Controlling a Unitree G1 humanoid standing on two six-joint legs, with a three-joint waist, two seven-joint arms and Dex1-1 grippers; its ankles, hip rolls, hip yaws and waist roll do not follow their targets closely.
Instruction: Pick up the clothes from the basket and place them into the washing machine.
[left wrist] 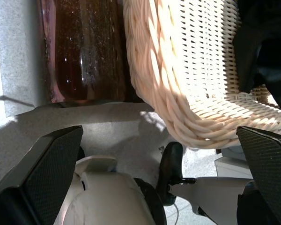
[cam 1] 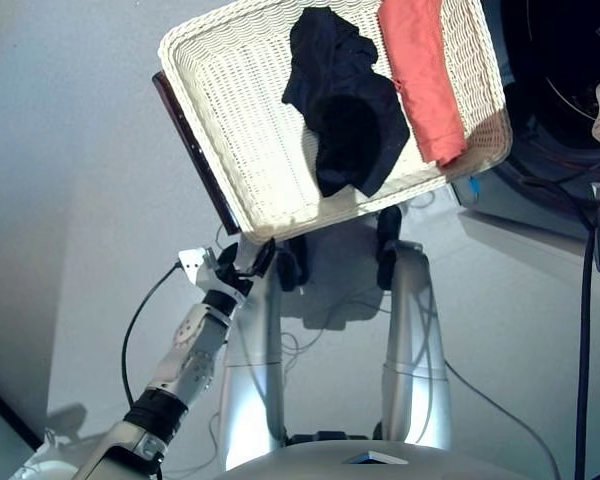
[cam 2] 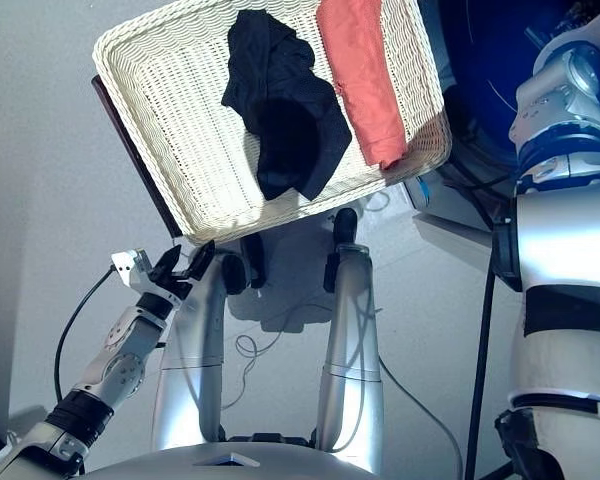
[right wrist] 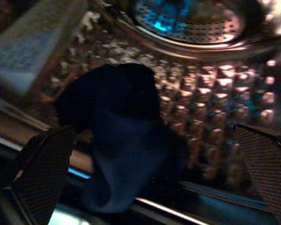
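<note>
The cream-white wicker basket stands in front of me. In it lie a black garment and, on its right, a coral red one. My left gripper is open just below the basket's near left corner, holding nothing; the woven rim shows beyond its fingers. The washing machine is at the far right, and my right arm reaches into it. Inside the drum, a navy blue garment lies on the perforated metal. My right gripper is open, its fingers spread wide on either side of that garment.
A dark brown board runs under the basket's left edge. Thin cables trail on the grey floor below the basket. A black cable hangs down at the right, beside the machine's front.
</note>
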